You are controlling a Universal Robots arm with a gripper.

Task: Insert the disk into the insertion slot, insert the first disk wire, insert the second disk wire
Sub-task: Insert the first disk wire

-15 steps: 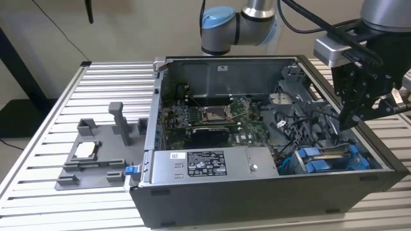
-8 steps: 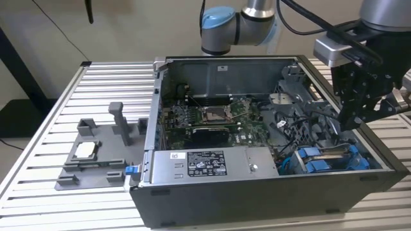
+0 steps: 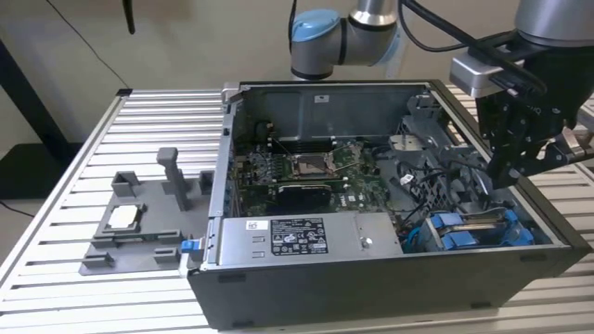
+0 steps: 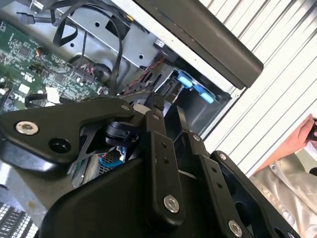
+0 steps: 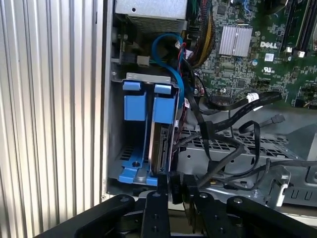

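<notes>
- Closes narrow on a small black plug (image 5: pixel 176 192), going by the first wrist view: between the pads of the gripper (image 5: pixel 177 181) sits only that dark block, with no gap on either side.
- Reads as the end of one disk wire, pinched by its flanks, probably to leave the mating face free.
- Hangs, in the exterior view, near 3 o'clock of the computer case (image 3: pixel 371 292), just above the case's 4 o'clock corner.
- Just beyond the plug: the disk (image 5: pixel 161 146), already standing on edge in the insertion slot (image 5: pixel 143 77), beside a blue carrier rail (image 5: pixel 163 106).
- Presents its connector edge outward toward the gripper, presumably so the wires can be pushed in from the open side.
- Cannot tell whether plug and disk edge touch.
- Beside the disk, in the same grey bay: a second blue rail (image 5: pixel 134 106) over a bare perforated floor.
- Draped from the motherboard (image 3: pixel 307 174) toward the bay: black cables (image 5: pixel 223 124) and a looped blue cable (image 5: pixel 171 54), slack enough, by the look, to reach the drive.
- Lies open side up, likely for access from above; holds the motherboard at centre and the power supply (image 3: pixel 297 240) at 6 o'clock.
- At 9 o'clock of the case, on the slatted table (image 3: pixel 55 278): a grey fixture (image 3: pixel 130 247) with upright posts, with a small silver part (image 3: pixel 124 217) in one pocket.
</notes>
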